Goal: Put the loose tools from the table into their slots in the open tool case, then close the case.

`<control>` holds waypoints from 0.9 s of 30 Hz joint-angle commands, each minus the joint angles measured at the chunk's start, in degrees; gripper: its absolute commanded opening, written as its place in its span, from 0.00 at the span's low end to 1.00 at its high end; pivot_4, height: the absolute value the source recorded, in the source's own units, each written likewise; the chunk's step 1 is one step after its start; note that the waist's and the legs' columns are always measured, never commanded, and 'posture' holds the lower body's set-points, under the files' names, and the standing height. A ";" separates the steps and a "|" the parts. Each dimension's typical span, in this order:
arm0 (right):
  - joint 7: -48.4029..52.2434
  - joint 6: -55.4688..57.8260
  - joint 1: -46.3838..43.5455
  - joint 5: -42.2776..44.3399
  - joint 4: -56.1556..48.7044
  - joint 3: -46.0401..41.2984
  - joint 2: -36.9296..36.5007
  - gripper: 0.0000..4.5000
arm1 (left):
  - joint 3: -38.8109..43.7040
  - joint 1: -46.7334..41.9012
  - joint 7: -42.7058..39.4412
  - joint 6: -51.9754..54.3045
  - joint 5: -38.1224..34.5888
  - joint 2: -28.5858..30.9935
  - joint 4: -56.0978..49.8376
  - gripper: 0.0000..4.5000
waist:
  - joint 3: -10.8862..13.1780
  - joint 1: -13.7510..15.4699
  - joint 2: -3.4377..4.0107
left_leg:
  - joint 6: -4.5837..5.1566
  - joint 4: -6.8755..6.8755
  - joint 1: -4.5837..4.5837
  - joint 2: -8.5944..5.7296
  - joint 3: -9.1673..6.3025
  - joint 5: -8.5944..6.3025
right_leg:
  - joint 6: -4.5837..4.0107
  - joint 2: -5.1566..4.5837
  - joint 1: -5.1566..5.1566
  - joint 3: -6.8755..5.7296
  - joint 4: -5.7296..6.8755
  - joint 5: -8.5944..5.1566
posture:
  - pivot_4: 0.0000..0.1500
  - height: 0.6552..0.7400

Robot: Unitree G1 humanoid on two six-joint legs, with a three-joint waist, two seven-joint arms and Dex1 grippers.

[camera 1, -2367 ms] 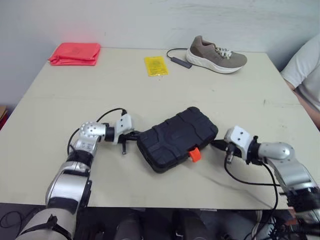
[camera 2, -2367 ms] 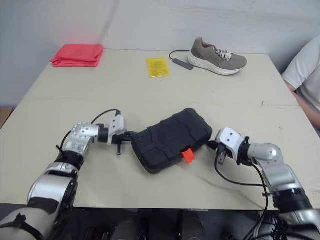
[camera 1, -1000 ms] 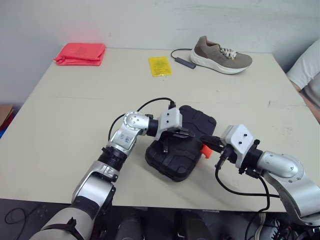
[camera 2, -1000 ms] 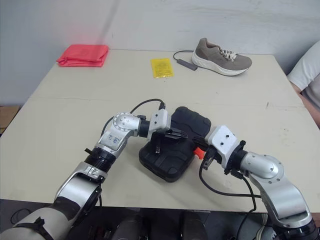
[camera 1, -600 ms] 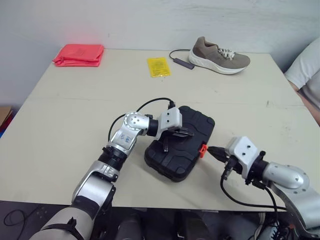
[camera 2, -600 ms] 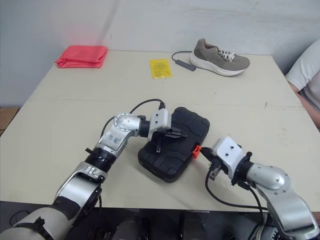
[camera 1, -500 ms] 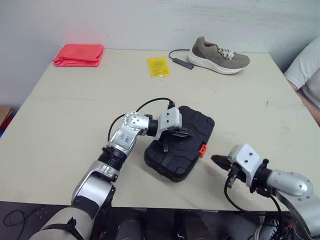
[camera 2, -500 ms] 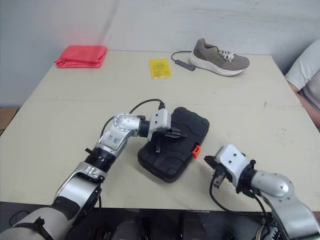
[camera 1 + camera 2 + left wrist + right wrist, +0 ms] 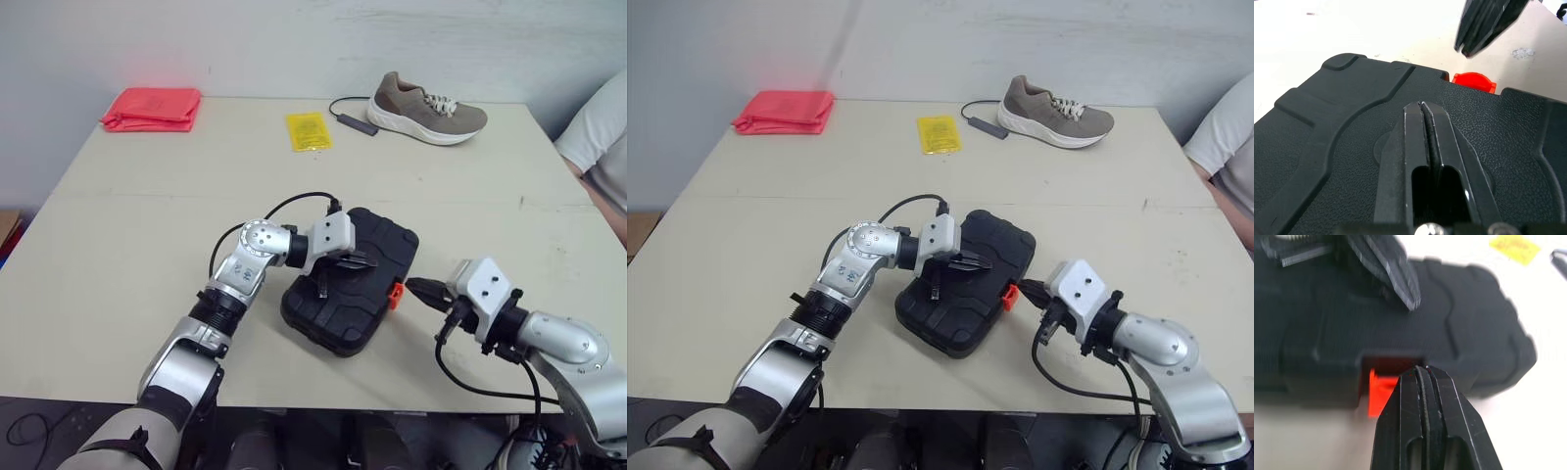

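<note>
- Tool case: black, lid down, lying askew near the middle of the worktop front edge. Its orange latch is on the side facing the right arm.
- Left gripper: fingers pressed together, holding nothing, tips resting on the lid top.
- Right gripper: fingers also shut tight and empty, tip just beside the latch. Contact is unclear.
- Step, as I read it: snap the latch. Can't tell if it has caught.
- To do it well: hold the left-arm pressure straight down so the lid seam stays shut. Push the latch square toward the case wall with the right tip, centred on the tab. Off-centre, the tip would likely slide off or spin the case.
- Front edge is close to the case, so push inward, not toward the edge.
- Open room: bare worktop left and right of the case, and a wide strip behind it.
- Far side: shoe and cable toward the far right corner, yellow packet mid far edge, red cloth far left corner. All are well apart.
- Person's sleeve at the right edge. Keep swings short there.
</note>
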 commanded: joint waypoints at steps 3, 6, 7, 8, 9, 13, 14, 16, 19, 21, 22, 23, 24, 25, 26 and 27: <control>0.15 3.49 -3.82 -0.35 -1.56 4.09 -1.04 0.00 | -2.47 2.86 -0.59 1.71 2.31 0.35 1.80 0.01 | 0.00 0.03 0.00 | 0.00 -0.01 0.00 0.00 0.00 0.00 | -0.01 -0.01 0.00 -0.01 -0.01 0.00 | 1.00 1.00; 0.27 4.56 -4.54 -2.39 -0.57 7.34 -2.11 0.00 | -2.43 2.96 -0.52 1.80 2.39 0.49 1.68 0.01 | 0.00 0.04 0.01 | 0.01 -0.02 -0.01 0.00 0.00 0.00 | -0.01 -0.02 0.00 0.00 -0.03 0.00 | 1.00 1.00; 0.20 4.92 -4.67 -2.74 -0.40 7.93 -2.28 0.00 | -2.41 3.02 -0.49 1.83 2.41 0.57 1.64 0.01 | 0.00 0.01 0.01 | 0.00 -0.02 -0.01 -0.01 0.00 0.00 | -0.01 -0.03 0.00 -0.01 -0.03 -0.01 | 1.00 1.00; 0.00 5.84 -4.63 -2.81 -0.41 8.12 -2.46 0.00 | -2.37 3.11 -0.45 1.87 2.44 0.69 1.59 0.01 | -0.03 -0.02 0.02 | 0.00 -0.02 -0.01 -0.01 0.00 0.00 | -0.01 -0.03 0.00 0.00 -0.03 0.00 | 1.00 1.00; 0.06 6.49 -4.37 -3.00 -0.48 8.23 -2.87 0.00 | -2.33 3.20 -0.40 1.96 2.46 0.79 1.52 0.01 | -0.04 0.00 0.01 | 0.01 -0.01 0.00 -0.01 0.01 0.00 | -0.01 -0.03 0.01 0.00 -0.03 0.00 | 1.00 1.00; 0.41 9.20 -1.75 -3.22 -1.24 7.19 -5.77 0.00 | -2.25 3.81 -0.12 2.39 2.54 1.17 1.01 0.01 | -0.11 0.05 -0.03 | 0.00 -0.04 0.00 0.00 0.00 -0.01 | -0.01 -0.03 0.01 0.00 -0.06 0.00 | 1.00 1.00; 0.46 9.84 -1.05 -2.92 -1.55 6.56 -6.41 0.00 | -2.24 4.01 -0.04 2.51 2.55 1.24 0.80 0.01 | -0.12 0.05 -0.03 | 0.00 -0.05 -0.01 0.01 -0.01 -0.01 | -0.01 -0.03 0.01 -0.01 -0.08 -0.01 | 1.00 1.00; 0.56 11.27 -0.04 -2.32 -2.01 5.41 -7.39 0.00 | -2.21 4.35 0.08 2.76 2.56 1.35 0.51 0.01 | -0.19 -0.06 0.07 | 0.00 -0.07 0.00 0.00 0.02 -0.01 | -0.01 -0.03 0.00 0.01 -0.09 -0.01 | 1.00 1.00; 0.53 12.03 0.79 -1.82 -2.24 4.25 -7.65 0.00 | -2.27 4.60 0.20 2.95 2.51 1.43 0.30 0.01 | -0.22 -0.05 0.09 | 0.02 -0.08 0.03 0.00 0.00 -0.02 | -0.01 -0.02 0.00 0.02 -0.07 0.00 | 1.00 1.00; 0.49 12.39 1.29 -1.36 -2.34 3.54 -7.38 0.00 | -2.31 4.65 0.21 3.05 2.50 1.43 0.26 0.01 | -0.24 -0.04 0.13 | 0.02 -0.11 0.04 0.02 -0.01 -0.02 | -0.02 -0.01 0.00 0.03 -0.08 -0.01 | 1.00 1.00; 0.95 12.37 2.11 -0.59 -2.65 2.73 -7.28 0.00 | -2.31 4.62 0.20 3.07 2.50 1.44 0.29 0.01 | -0.24 0.01 0.13 | 0.02 -0.12 0.04 0.02 -0.01 -0.02 | -0.02 -0.01 0.00 0.02 -0.08 -0.01 | 1.00 1.00; 1.40 12.44 3.25 0.33 -3.00 1.66 -7.15 0.00 | -2.29 4.58 0.20 3.09 2.49 1.43 0.32 0.01 | -0.24 0.06 0.13 | 0.02 -0.14 0.03 0.02 -0.01 -0.02 | -0.03 0.00 0.00 0.01 -0.08 -0.01 | 1.00 1.00; 1.62 12.48 4.34 0.88 -3.14 0.87 -7.07 0.00 | -2.25 4.56 0.21 3.11 2.46 1.43 0.35 0.01 | -0.24 0.07 0.13 | 0.02 -0.17 0.03 0.01 -0.02 -0.02 | -0.03 0.00 0.00 0.01 -0.10 -0.02 | 1.00 1.00; 1.75 12.33 5.26 1.14 -3.11 0.38 -7.06 0.00 | -2.24 4.57 0.21 3.13 2.44 1.44 0.34 0.01 | -0.24 0.05 0.13 | 0.01 -0.19 0.03 0.00 -0.02 -0.01 | -0.03 0.00 0.00 0.01 -0.11 -0.01 | 1.00 1.00; 1.60 11.99 6.08 1.35 -2.62 0.17 -6.58 0.00 | -2.28 4.60 0.20 3.11 2.46 1.43 0.35 0.01 | -0.25 0.00 0.12 | 0.00 -0.20 0.04 0.00 -0.01 -0.01 | -0.03 0.00 0.00 0.02 -0.12 -0.01 | 1.00 1.00; 1.12 11.20 6.55 1.10 -1.45 0.57 -5.71 0.00 | -2.33 4.61 0.16 3.03 2.45 1.37 0.42 0.01 | -0.25 -0.02 0.11 | 0.00 -0.20 0.04 0.00 0.00 -0.01 | -0.03 0.00 0.00 0.02 -0.12 -0.01 | 1.00 1.00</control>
